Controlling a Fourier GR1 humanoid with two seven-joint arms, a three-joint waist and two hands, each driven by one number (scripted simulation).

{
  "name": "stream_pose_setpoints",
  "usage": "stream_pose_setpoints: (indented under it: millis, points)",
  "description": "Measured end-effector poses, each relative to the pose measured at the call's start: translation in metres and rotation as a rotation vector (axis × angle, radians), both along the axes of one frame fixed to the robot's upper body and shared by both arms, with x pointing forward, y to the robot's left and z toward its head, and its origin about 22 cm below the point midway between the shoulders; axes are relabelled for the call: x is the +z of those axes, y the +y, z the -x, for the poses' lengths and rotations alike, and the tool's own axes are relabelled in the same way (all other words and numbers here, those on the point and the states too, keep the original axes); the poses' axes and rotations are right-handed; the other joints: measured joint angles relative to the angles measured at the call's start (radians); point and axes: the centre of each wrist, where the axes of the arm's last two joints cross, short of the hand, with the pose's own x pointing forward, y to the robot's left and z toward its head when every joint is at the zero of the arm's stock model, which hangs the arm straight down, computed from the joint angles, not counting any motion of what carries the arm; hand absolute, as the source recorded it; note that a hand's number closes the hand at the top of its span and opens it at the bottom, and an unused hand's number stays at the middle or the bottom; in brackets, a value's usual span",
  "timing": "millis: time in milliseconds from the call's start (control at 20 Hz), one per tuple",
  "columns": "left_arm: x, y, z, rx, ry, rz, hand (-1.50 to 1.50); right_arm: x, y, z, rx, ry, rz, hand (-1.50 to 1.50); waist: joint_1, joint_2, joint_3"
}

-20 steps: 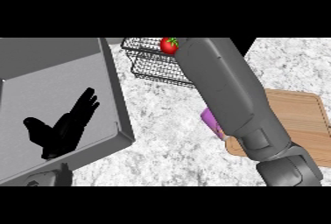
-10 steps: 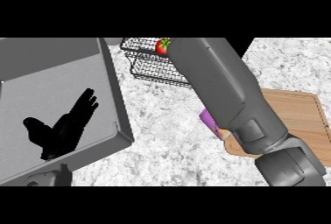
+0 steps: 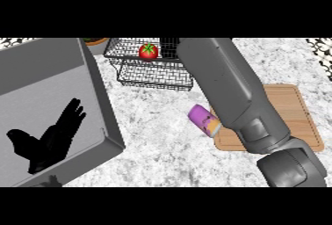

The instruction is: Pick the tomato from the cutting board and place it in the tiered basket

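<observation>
The red tomato [image 3: 148, 51] with its green stalk lies in the top tier of the black wire tiered basket [image 3: 156, 74] at the back of the counter. My right forearm [image 3: 227, 96] stretches from the lower right up to the basket's right side. My right hand [image 3: 170, 47] shows only as a dark patch just right of the tomato, mostly hidden by the arm. The wooden cutting board [image 3: 295, 110] lies at the right, partly under the arm, with no tomato on it. My left hand [image 3: 52, 138] rests open at the lower left.
A large grey box-like basin [image 3: 45, 74] fills the left side, under my left hand. A purple packet [image 3: 203, 118] lies tilted at the cutting board's left edge. A pot's rim [image 3: 96, 41] peeks out behind the basket. Speckled counter [image 3: 156, 132] shows in the middle.
The tomato, earlier tight against the right arm's end, now shows apart from it in the basket's top tier. The right forearm has shifted slightly. The left hand has not moved.
</observation>
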Motion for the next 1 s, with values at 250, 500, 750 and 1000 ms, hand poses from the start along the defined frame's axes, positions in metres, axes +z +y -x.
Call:
stream_pose_setpoints:
  millis: [250,500,750,1000]
  points:
    - [-0.004,0.012,0.014,0.051,0.026,-0.002,0.00,-0.012,-0.016,0.007,0.046,0.040,-0.005,-1.50,-0.053,-0.019,0.000]
    - [-0.007,0.021,0.027,0.088,0.036,-0.007,0.00,-0.022,-0.029,0.023,0.147,0.098,0.017,-1.50,-0.102,-0.034,0.000]
    - [-0.009,0.029,0.039,0.129,0.040,-0.011,0.00,-0.020,-0.059,0.041,0.209,0.118,0.029,-1.50,-0.143,-0.042,0.002]
    - [-0.009,0.034,0.047,0.155,0.037,-0.016,0.00,-0.019,-0.103,0.065,0.236,0.121,0.034,-1.50,-0.171,-0.044,0.003]
